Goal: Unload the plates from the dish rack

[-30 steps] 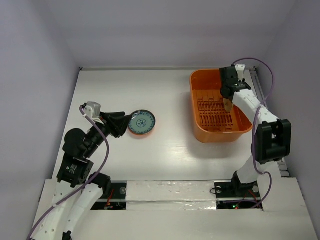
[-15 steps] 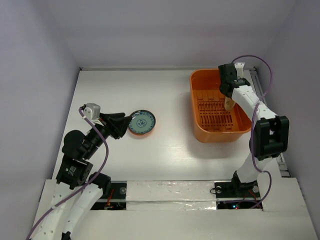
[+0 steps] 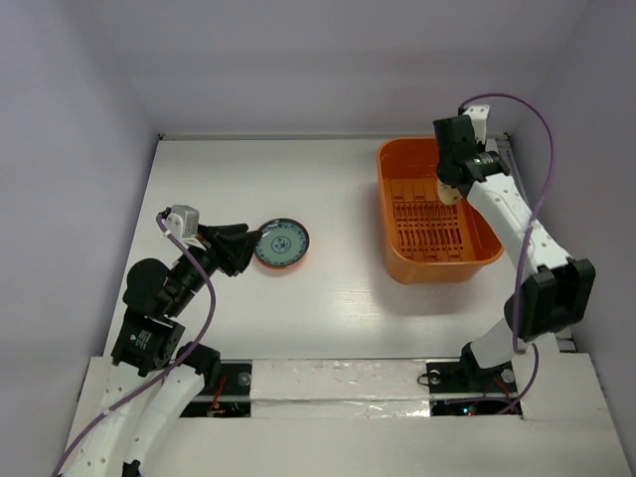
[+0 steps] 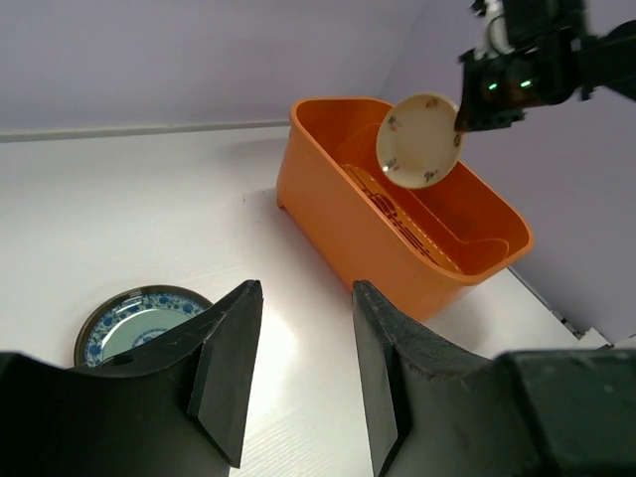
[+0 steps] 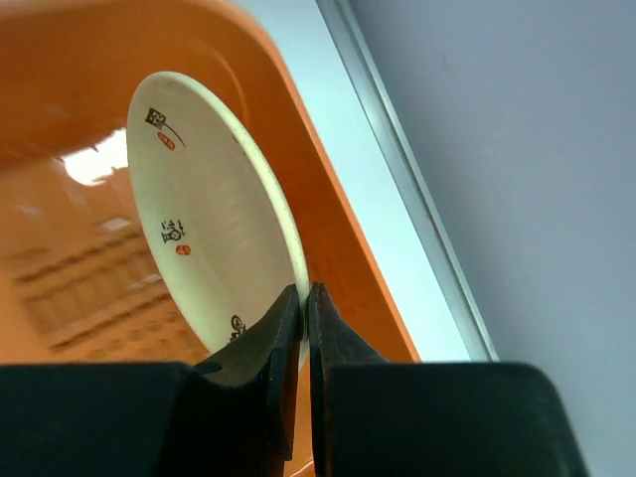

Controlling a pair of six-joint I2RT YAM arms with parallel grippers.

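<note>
The orange dish rack [image 3: 390, 214] stands at the table's far right. My right gripper [image 3: 452, 185] hangs over its far end, shut on the rim of a cream plate [image 5: 204, 234] with small dark and red marks. That plate [image 4: 419, 139] is on edge, lifted above the rack [image 4: 343, 214] floor, close to the rack's right wall [image 5: 343, 214]. The right gripper [image 5: 303, 290] pinches it at the upper rim. A blue-patterned plate [image 3: 281, 243] lies flat on the table at mid-left. My left gripper [image 3: 246, 246] stays open beside it, nothing between its fingers [image 4: 227, 348].
Lilac walls close in the table on three sides. A metal rail [image 5: 397, 169] runs along the table's right edge just outside the rack. Purple cables loop from both arms. White tabletop [image 3: 348, 288] lies between the blue plate and the rack.
My right gripper has shut on the cream plate's rim and raised it off the rack floor toward the far end. The left arm and the blue plate have not moved.
</note>
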